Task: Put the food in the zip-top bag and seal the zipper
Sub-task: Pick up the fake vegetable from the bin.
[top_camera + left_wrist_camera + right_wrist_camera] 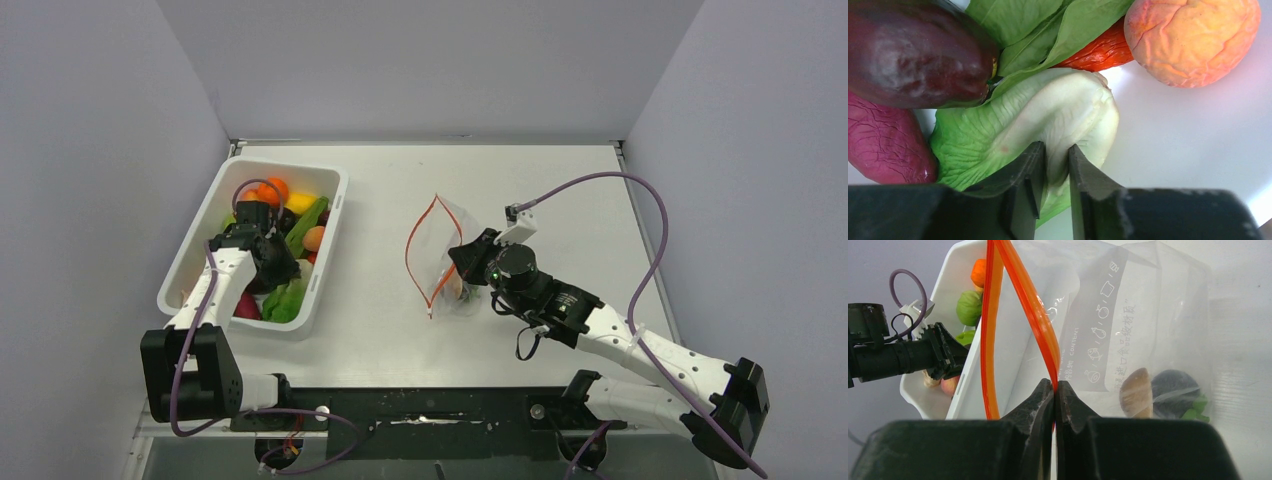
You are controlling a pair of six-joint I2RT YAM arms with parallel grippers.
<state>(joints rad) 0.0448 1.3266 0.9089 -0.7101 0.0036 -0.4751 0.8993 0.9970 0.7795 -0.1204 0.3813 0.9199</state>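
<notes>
My left gripper (1057, 150) is down in the white bin (195, 262), shut on the pale stem of a green lettuce (998, 125). Around the lettuce lie a dark eggplant (913, 55), a peach (1193, 40), a magenta piece (883, 140) and a red-orange piece (1098, 52). The zip-top bag (450, 235) lies mid-table with its mouth gaping towards the bin. My right gripper (1054, 385) is shut on the near lip of the red-orange zipper (1033, 305), and the other lip stands apart from it. A brown piece (1135, 392) and a dark plum (1175, 390) rest inside the bag.
The bin holds several more toy foods (300, 230), orange, yellow and green. Grey walls close the table on the left, right and back. The right arm's purple cable (640, 200) loops over the table's right side.
</notes>
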